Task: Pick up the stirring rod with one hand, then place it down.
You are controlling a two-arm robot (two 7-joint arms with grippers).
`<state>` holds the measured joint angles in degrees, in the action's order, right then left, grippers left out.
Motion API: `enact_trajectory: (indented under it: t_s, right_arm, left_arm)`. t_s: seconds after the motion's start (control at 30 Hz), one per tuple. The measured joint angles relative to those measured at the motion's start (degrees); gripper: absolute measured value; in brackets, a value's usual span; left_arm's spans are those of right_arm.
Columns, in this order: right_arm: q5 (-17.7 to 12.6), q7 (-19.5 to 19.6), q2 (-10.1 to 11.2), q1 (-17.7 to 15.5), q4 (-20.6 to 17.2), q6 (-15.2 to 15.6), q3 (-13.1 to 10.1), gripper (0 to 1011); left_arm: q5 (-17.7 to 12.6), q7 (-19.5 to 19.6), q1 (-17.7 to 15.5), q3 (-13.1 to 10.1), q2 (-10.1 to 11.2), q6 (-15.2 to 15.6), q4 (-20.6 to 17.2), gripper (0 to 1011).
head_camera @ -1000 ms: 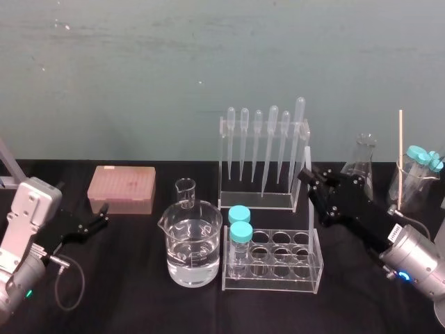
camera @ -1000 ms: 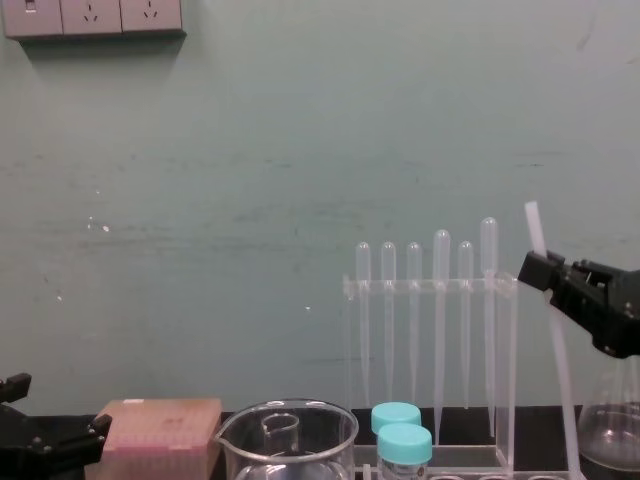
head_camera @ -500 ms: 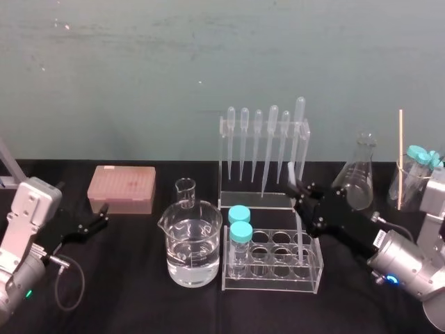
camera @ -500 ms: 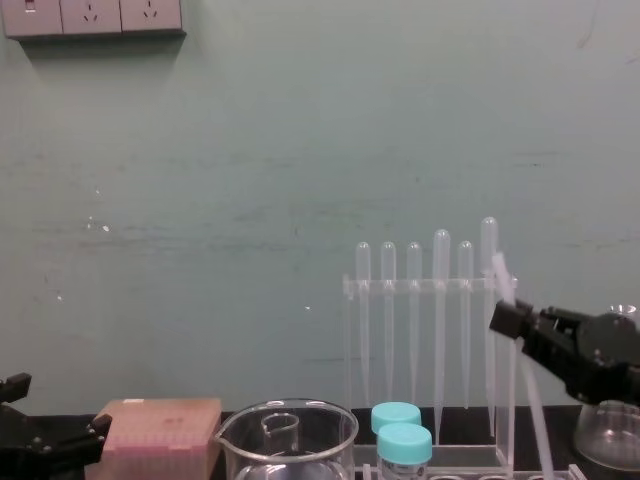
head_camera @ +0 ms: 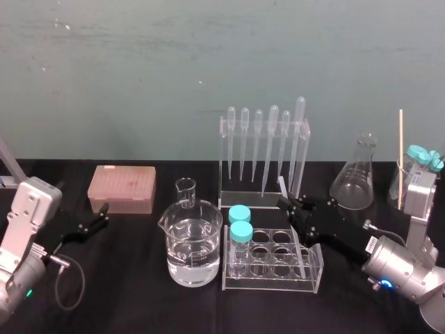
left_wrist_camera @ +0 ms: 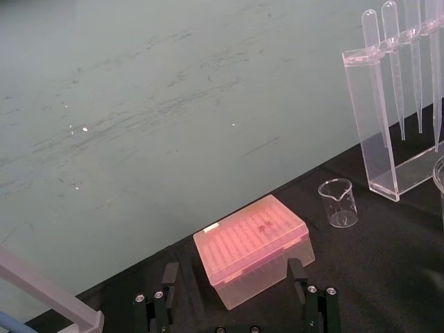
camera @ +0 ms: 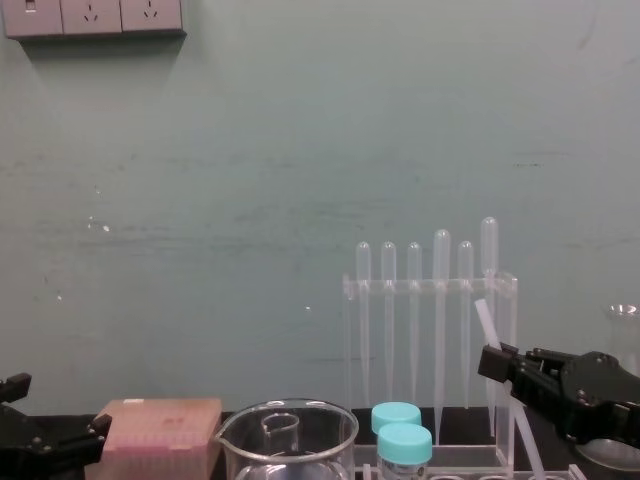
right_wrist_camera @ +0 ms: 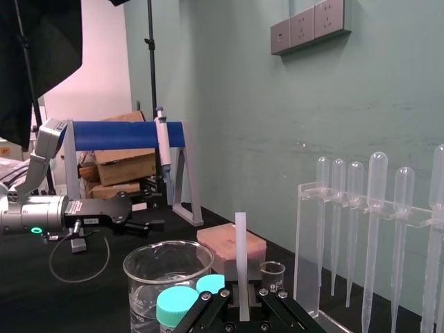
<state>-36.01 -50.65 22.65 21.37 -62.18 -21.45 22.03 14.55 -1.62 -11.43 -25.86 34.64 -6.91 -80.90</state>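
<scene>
So pickup's done: R gripper [head_camera: 288, 206] clamped on tilted rod [head_camera: 282, 186], tip down by rack [head_camera: 306, 277]; 1 step left, release. L gripper [head_camera: 101, 216] parked, fingers apart.

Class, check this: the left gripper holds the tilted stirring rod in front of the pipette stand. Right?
No. The right gripper holds the tilted stirring rod in front of the pipette stand, as the head view shows; the left gripper rests open near the pink box.
</scene>
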Motion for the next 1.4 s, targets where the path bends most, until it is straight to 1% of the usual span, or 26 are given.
enact_trajectory:
  t_s: [0.4,0.5,0.53,0.6,0.7,0.77,0.93,1.07,1.17,1.23,1.27,1.33,1.4]
  right_arm:
    - [0.0,0.0,0.0,0.0,-0.1,-0.1,-0.1,67]
    - [0.0,0.0,0.0,0.0,-0.1,-0.2,-0.1,94]
    - [0.0,0.0,0.0,0.0,-0.1,-0.2,-0.1,147]
    - [-0.1,0.0,0.0,0.0,-0.1,-0.2,-0.1,174]
    - [-0.1,0.0,0.0,-0.1,-0.1,-0.3,-0.1,300]
    - [-0.1,0.0,0.0,-0.1,-0.1,-0.3,-0.1,339]
    - [-0.1,0.0,0.0,-0.1,-0.2,-0.3,-0.1,514]
    - [-0.1,0.0,0.0,-0.1,-0.1,-0.3,-0.1,622]
    - [-0.1,0.0,0.0,-0.1,-0.2,-0.3,-0.1,739]
    - [-0.1,0.0,0.0,-0.1,-0.2,-0.3,-0.1,771]
    - [-0.1,0.0,0.0,-0.1,-0.2,-0.3,-0.1,814]
    - [-0.1,0.0,0.0,-0.1,-0.2,-0.3,-0.1,869]
    - [0.5,0.6,-0.1,0.0,-0.5,-1.5,-0.2,934]
  left_arm:
    - [0.0,0.0,0.0,0.0,0.0,0.0,0.0,1000]
    - [0.0,0.0,0.0,0.0,0.0,0.0,0.0,1000]
    - [0.0,0.0,0.0,0.0,0.0,0.0,0.0,1000]
    - [0.0,0.0,0.0,0.0,0.0,0.0,0.0,1000]
    - [0.0,0.0,0.0,0.0,0.0,0.0,0.0,1000]
    - [0.0,0.0,0.0,0.0,0.0,0.0,0.0,1000]
    - [0.0,0.0,0.0,0.0,0.0,0.0,0.0,1000]
    - [0.0,0.0,0.0,0.0,0.0,0.0,0.0,1000]
    - [0.0,0.0,0.0,0.0,0.0,0.0,0.0,1000]
    - [0.0,0.0,0.0,0.0,0.0,0.0,0.0,1000]
    - [0.0,0.0,0.0,0.0,0.0,0.0,0.0,1000]
    - [0.0,0.0,0.0,0.0,0.0,0.0,0.0,1000]
    - [0.0,0.0,0.0,0.0,0.0,0.0,0.0,1000]
